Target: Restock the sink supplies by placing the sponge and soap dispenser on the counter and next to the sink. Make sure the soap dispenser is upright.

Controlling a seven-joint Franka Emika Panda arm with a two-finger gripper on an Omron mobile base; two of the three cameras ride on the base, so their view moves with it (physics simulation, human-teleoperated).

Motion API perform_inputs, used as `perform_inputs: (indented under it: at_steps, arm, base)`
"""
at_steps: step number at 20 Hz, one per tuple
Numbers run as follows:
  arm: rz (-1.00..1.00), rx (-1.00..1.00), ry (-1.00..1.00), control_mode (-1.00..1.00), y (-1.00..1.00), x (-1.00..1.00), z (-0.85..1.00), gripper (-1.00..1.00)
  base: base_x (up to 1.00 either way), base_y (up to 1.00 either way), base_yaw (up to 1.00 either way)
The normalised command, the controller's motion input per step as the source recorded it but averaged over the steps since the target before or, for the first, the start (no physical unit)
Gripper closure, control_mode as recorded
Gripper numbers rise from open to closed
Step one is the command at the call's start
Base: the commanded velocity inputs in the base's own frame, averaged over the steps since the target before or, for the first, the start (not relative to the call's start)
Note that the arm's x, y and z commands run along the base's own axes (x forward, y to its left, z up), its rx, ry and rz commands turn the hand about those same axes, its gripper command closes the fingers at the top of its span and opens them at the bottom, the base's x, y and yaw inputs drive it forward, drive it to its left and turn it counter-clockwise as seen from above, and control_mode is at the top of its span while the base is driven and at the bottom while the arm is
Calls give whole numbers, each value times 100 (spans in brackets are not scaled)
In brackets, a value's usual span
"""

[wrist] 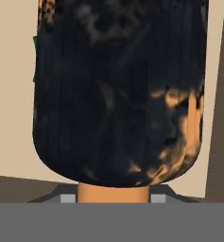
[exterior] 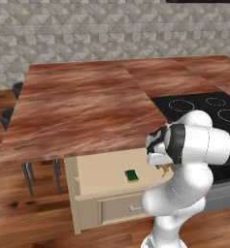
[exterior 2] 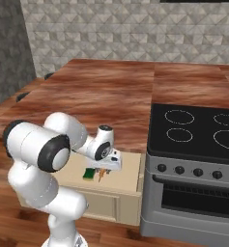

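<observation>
Black-bodied, the soap dispenser (wrist: 118, 90) sat clamped in the gripper (exterior 2: 105, 170) over the open drawer (exterior: 106, 169) at lower centre, beside the sponge (exterior: 131, 176), apparently mid-pickup, next likely needing lifting upright to the counter (exterior: 82, 106).

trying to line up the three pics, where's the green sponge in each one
Left base view: the sponge lies in the open drawer, lower centre, left of the arm.
Right base view: it lies in the same drawer, lower left of centre, beside the gripper.
Hand view: a green sliver at the left edge, behind the soap dispenser.
Shared landmark: the drawer.
</observation>
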Motion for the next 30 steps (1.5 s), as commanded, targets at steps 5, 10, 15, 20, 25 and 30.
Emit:
perform_inputs:
  at_steps: [5,10,15,20,25,30]
  arm:
    - [0,5,18,-100,0,-53,75,100]
    - [0,2,12,-100,0,-51,85,100]
    - [0,0,1,-100,-4,-54,100,100]
    - [0,0,-3,-100,0,-64,95,100]
    - [0,0,-4,-100,11,-36,47,100]
    - [0,0,0,-100,7,0,0,100]
  base:
    - [0,0,0]
    - [0,0,0]
    - [0,0,0]
    - [0,0,0]
    - [0,0,0]
    - [0,0,0]
